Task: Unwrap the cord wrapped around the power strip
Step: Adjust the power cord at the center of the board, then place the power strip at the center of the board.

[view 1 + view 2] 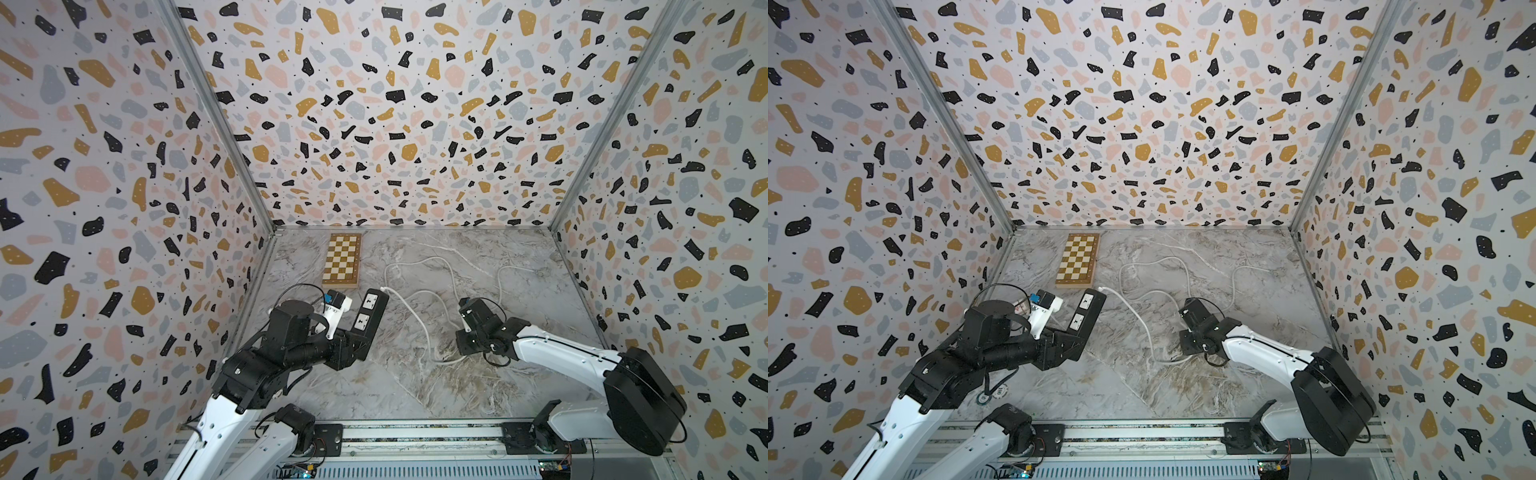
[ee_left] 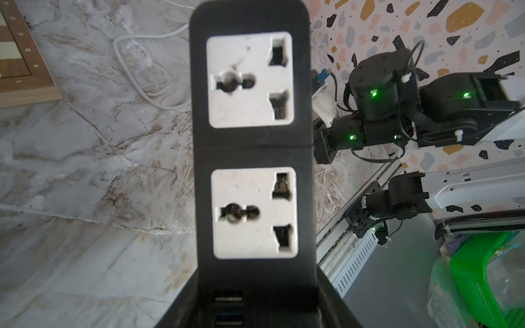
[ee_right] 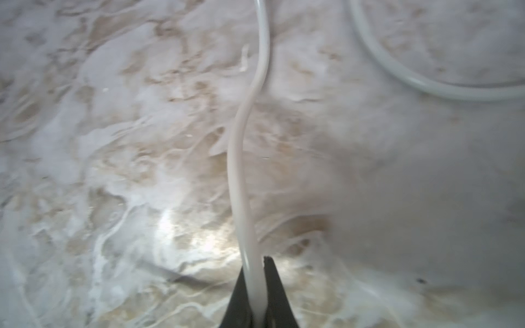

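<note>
On the marble tabletop [image 1: 395, 386] the cord [image 3: 240, 159] lies in loose loops, none visibly around the power strip [image 1: 368, 318], which the left fingers [image 2: 331, 304] grip. The right fingers [image 3: 277, 295] pinch the cord; probably only straightening remains.

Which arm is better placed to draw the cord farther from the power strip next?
Right. The right gripper is shut on the cord; the left gripper is occupied, holding the power strip by its dark end.

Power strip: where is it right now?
In both top views the power strip is left of centre, held by its dark end in the left jaws, just robot-side of the chessboard.
</note>
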`<state>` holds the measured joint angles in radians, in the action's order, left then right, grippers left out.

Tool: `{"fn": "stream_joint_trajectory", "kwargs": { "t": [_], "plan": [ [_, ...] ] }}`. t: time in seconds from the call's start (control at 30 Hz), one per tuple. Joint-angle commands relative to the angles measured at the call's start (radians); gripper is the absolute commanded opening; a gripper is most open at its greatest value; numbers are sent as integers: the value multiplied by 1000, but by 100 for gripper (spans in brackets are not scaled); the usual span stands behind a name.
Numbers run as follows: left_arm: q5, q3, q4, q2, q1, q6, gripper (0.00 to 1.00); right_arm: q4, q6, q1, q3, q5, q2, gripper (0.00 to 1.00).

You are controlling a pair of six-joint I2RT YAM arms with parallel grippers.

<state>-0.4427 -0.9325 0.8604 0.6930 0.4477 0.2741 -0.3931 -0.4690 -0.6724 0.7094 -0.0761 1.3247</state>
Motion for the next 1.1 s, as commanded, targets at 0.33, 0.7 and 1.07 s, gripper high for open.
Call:
{"fn": "stream_joint_trajectory", "kwargs": {
  "t": [0.33, 0.7, 1.07],
  "plan": [
    [28, -225, 144, 135, -3, -448, 0, -89, 63, 158, -1, 76, -113, 55],
    [90, -160, 407, 231, 35, -966, 0, -126, 91, 330, 81, 127, -375, 77],
    [402, 74, 350, 305, 134, -1084, 0, -28, 46, 330, 11, 296, -435, 75]
  ]
}}
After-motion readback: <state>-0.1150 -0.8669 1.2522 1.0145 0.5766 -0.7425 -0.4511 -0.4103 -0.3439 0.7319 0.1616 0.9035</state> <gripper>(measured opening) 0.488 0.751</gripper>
